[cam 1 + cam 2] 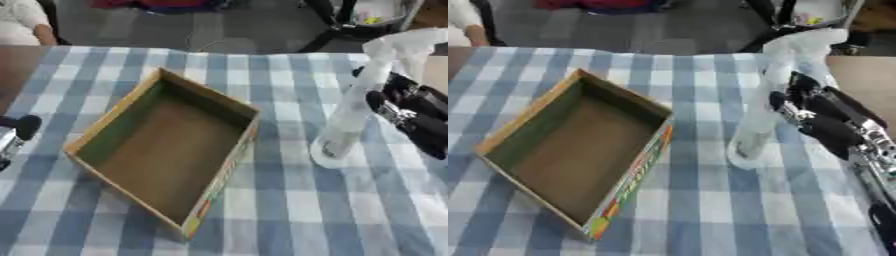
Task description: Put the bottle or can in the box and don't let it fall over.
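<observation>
Clear bottle (354, 107) gripped by right hand (820, 117), tilted beside box (166, 145); next, lift over rim, set upright.

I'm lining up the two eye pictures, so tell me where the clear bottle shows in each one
Left eye view: the clear bottle stands at right of centre, against the right hand.
Right eye view: the same bottle sits nearer the middle, just right of centre.
Shared landmark: the open cardboard box lies to the bottle's left in both.

A lab-like room: a blue-checked tablecloth (289, 210) on a table, grey floor (175, 30) and equipment stands (337, 20) behind.
</observation>
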Tool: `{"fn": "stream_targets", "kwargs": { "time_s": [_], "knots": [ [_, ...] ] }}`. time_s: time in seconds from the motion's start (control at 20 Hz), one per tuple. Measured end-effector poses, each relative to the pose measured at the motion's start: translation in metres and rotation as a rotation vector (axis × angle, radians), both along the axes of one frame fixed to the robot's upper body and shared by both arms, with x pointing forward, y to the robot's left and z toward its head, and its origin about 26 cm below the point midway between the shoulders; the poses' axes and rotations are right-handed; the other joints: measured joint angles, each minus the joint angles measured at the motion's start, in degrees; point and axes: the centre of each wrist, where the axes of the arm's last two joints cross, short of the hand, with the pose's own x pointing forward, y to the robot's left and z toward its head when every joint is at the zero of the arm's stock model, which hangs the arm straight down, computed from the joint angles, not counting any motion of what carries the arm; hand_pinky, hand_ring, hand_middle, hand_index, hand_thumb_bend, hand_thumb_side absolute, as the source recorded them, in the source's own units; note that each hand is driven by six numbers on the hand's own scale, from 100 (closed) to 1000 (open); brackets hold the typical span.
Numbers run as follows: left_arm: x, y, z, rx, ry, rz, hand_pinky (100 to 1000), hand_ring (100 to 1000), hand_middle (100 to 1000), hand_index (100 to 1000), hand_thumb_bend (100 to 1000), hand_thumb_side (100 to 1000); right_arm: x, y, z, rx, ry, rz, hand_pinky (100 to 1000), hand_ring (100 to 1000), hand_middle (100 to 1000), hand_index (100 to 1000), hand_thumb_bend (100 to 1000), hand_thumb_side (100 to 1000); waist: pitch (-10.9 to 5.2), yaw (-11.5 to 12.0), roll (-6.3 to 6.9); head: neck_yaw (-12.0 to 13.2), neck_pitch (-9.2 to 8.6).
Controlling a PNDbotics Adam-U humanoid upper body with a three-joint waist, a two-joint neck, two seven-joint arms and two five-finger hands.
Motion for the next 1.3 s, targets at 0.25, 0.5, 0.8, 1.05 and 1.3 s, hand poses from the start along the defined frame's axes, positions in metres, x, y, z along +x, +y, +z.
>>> {"fn": "stream_targets", "kwargs": {
  "time_s": [0.25,0.5,0.8,1.05,1.3],
  "knots": [
    [0.0001,-0.0001,0.0003,0.0,-0.001,-0.001,1000,552,734,865,724,304,0.0007,0.0023,0.0008,0.001,-0.009,0.016,873,1000,1000,952,100,418,0.07,0.1,-0.08,0.0,-0.01],
    [0.0001,-0.0002,0.0004,0.0,-0.001,-0.001,1000,552,734,866,724,306,0.0014,0.0036,0.0042,-0.002,-0.018,0.024,871,1000,1000,951,100,422,0.07,0.3,-0.13,0.0,-0.01],
    [0.0001,-0.0003,0.0008,0.0,-0.003,-0.003,1000,551,733,865,721,307,0.002,0.0048,0.0067,-0.002,-0.025,0.027,866,1000,1000,937,100,390,0.29,0.7,-0.44,0.0,-0.21],
    [0.0,-0.0005,0.0012,0.0,-0.005,-0.004,1000,551,732,865,718,308,0.0022,0.006,0.0061,0.001,-0.021,0.033,859,1000,1000,916,100,381,0.37,0.8,-0.51,0.0,-0.41],
    [0.0,-0.0007,0.0013,0.0,-0.005,-0.005,1000,550,732,865,715,309,0.0033,0.0071,0.0038,0.007,-0.012,0.038,856,1000,1000,908,100,379,0.66,1.0,-0.52,0.0,-0.42]
  ]
}}
